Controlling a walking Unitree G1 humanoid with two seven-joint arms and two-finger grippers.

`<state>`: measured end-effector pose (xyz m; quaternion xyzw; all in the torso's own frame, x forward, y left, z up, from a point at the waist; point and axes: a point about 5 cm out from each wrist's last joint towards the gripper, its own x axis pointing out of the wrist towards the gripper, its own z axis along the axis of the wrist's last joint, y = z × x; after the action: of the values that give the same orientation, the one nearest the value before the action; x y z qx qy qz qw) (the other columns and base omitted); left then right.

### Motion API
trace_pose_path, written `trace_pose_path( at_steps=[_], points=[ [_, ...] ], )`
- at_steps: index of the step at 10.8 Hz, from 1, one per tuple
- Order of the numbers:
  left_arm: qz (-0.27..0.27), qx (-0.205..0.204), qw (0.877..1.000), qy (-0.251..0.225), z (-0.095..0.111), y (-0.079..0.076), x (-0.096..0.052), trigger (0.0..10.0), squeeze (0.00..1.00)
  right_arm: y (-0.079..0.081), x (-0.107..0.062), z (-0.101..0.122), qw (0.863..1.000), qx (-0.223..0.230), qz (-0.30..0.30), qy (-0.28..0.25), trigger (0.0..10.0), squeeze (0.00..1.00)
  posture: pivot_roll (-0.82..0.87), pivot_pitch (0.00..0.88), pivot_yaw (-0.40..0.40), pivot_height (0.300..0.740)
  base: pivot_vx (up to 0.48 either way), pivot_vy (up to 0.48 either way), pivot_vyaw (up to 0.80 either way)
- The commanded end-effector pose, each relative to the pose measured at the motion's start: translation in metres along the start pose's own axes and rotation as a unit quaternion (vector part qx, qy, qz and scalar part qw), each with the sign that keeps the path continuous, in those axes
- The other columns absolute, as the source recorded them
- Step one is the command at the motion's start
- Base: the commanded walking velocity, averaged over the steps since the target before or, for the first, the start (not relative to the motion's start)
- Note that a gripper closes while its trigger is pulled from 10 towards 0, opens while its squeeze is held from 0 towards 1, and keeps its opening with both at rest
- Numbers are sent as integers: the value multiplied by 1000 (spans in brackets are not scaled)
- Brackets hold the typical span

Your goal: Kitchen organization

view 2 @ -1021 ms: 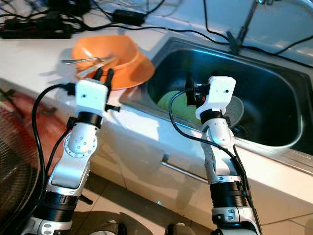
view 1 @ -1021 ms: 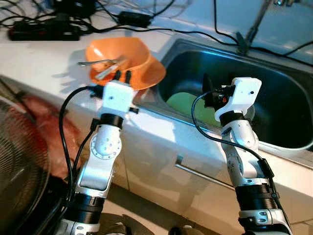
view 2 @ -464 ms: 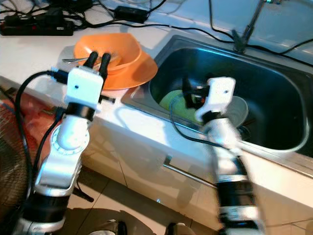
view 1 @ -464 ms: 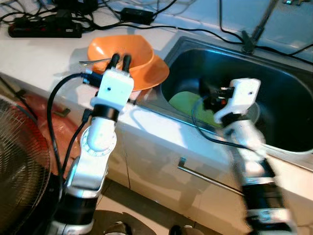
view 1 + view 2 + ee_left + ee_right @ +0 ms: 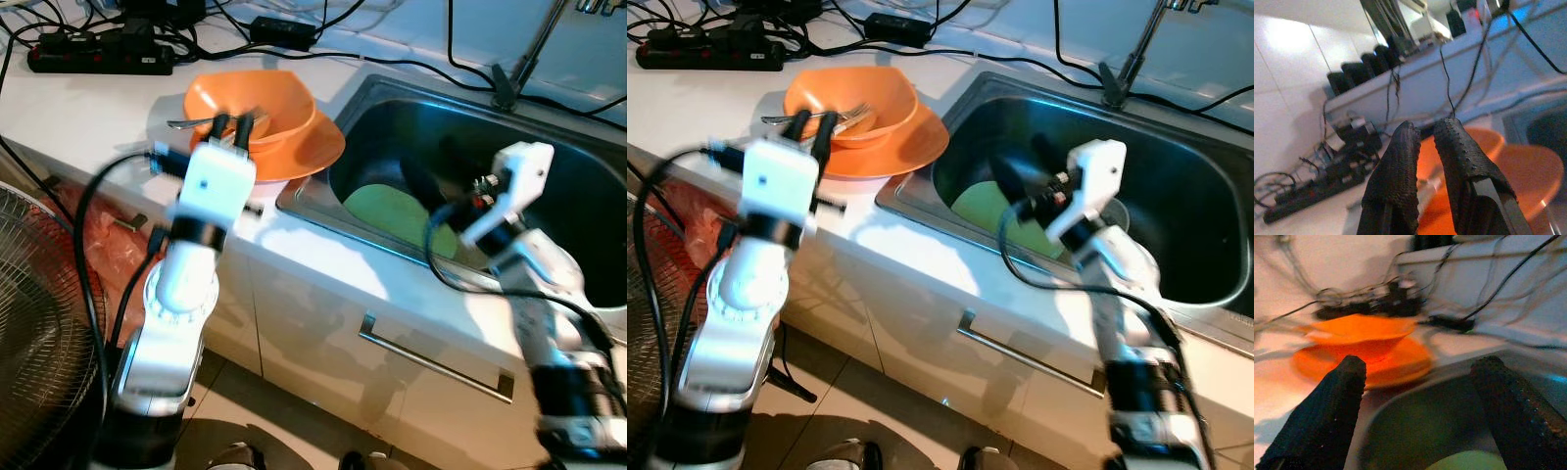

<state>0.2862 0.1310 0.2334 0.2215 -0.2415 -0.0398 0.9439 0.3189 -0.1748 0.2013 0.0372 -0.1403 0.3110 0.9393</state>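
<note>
We see an orange bowl (image 5: 850,101) on an orange plate (image 5: 911,142) on the counter (image 5: 705,98), left of the sink (image 5: 1176,196). A fork (image 5: 813,118) lies across the bowl, left to right. Our left gripper (image 5: 813,124), nearly closed and empty, hovers at the bowl; our right gripper (image 5: 1420,401), spread wide, hangs over the green plate (image 5: 392,211) in the sink.

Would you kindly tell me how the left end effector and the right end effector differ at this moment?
The left end effector has its two fingers almost together, with nothing between them, while the right end effector has its fingers spread wide apart. The left one sits at the orange bowl on the white counter; the right one is over the steel sink, by the green plate. Both have black textured fingers and hold nothing.
</note>
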Motion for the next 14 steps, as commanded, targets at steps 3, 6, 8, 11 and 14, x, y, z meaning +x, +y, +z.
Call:
trace_pose_path(
  at_steps=[3, 6, 8, 11, 14],
  points=[
    [-7, 5, 1000, -2, 4, 1, -4, 10000, 0, 8, -7, 0, 998, 13, 55, 9, 10000, 0, 100, 152, -54, 740, 0, 0, 0],
    [2, 12, 1000, -6, 5, 4, -3, 10000, 1000, 13, -5, -2, 998, 22, 64, 8, 10000, 0, 105, 143, -50, 740, 0, 0, 0],
    [3, 27, 1000, 2, 0, 9, -9, 10000, 1000, 13, -5, -2, 998, 24, 62, 6, 10000, 0, 108, 136, -47, 740, 0, 0, 0],
    [16, 17, 1000, 9, -3, 9, -18, 10000, 1000, 14, -5, -3, 998, 25, 64, 8, 10000, 0, 113, 133, -49, 740, 0, 0, 0],
    [34, -21, 999, 14, -4, 7, -21, 10000, 1000, 14, -4, -3, 998, 25, 65, 9, 10000, 0, 110, 147, -59, 740, 0, 0, 0]
  ],
)
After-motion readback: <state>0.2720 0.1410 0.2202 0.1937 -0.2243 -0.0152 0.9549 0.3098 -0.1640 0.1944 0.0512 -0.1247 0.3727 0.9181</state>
